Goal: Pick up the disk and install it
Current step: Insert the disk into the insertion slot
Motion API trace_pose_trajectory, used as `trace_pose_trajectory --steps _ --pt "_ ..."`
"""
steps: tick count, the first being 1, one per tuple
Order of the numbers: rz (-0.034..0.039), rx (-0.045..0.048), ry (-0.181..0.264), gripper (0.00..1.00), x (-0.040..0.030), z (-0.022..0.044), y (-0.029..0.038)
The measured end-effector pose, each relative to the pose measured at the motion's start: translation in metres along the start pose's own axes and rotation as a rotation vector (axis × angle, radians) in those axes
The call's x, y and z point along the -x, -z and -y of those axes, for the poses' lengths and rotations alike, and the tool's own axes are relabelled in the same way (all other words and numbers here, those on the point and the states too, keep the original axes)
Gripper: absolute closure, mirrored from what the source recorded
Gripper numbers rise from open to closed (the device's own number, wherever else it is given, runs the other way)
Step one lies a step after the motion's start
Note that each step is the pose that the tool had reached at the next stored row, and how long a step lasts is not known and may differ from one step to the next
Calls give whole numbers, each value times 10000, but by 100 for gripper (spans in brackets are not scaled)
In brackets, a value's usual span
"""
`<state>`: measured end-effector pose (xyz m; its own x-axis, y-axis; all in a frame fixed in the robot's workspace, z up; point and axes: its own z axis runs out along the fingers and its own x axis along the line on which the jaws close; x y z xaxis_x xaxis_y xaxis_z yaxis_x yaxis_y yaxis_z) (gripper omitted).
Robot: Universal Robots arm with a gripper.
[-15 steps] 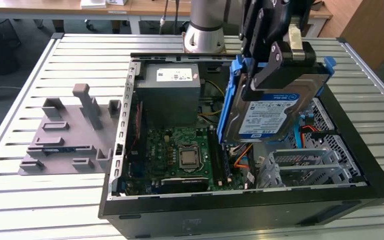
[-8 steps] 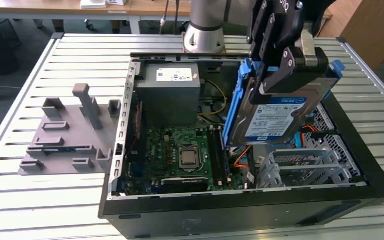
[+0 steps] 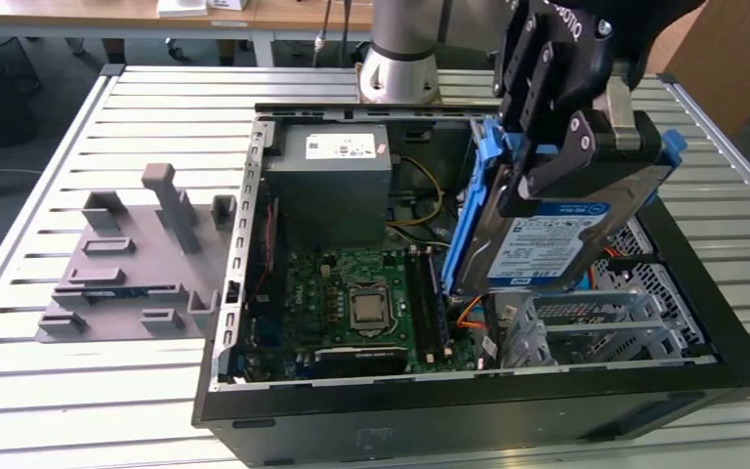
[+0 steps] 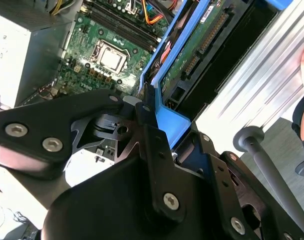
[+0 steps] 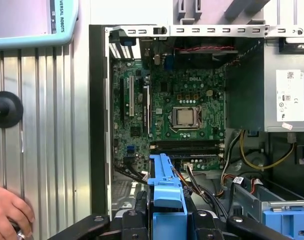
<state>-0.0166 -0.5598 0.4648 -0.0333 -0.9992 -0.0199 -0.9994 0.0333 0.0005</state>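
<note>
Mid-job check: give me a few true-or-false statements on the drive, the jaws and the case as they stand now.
1. The jaws are shut on the flat silver hard drive in a blue plastic frame. True.
2. That drive lies flat on the slatted metal table. False: it is held steeply tilted over the open black computer case.
3. A side panel covers the case. False: it is open, and the green motherboard shows inside.
4. The grey boxy power supply sits inside the case. True.
5. A grey moulded fixture rests on the table, to the exterior view's left of the case. True.
</note>
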Motion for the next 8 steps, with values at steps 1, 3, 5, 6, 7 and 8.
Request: trace_pose_trajectory --steps 1,3,5,6,7,8 --pt "0 -1 0 64 -3 18 -5" --pt "-8 1 0 64 -5 58 -13" --pt "-8 0 0 64 -7 104 -25" --pt "-7 0 -1 64 -7 127 -31" --pt "-7 0 0 64 -10 149 -35" --pt "-8 0 -1 64 -11 170 -37"
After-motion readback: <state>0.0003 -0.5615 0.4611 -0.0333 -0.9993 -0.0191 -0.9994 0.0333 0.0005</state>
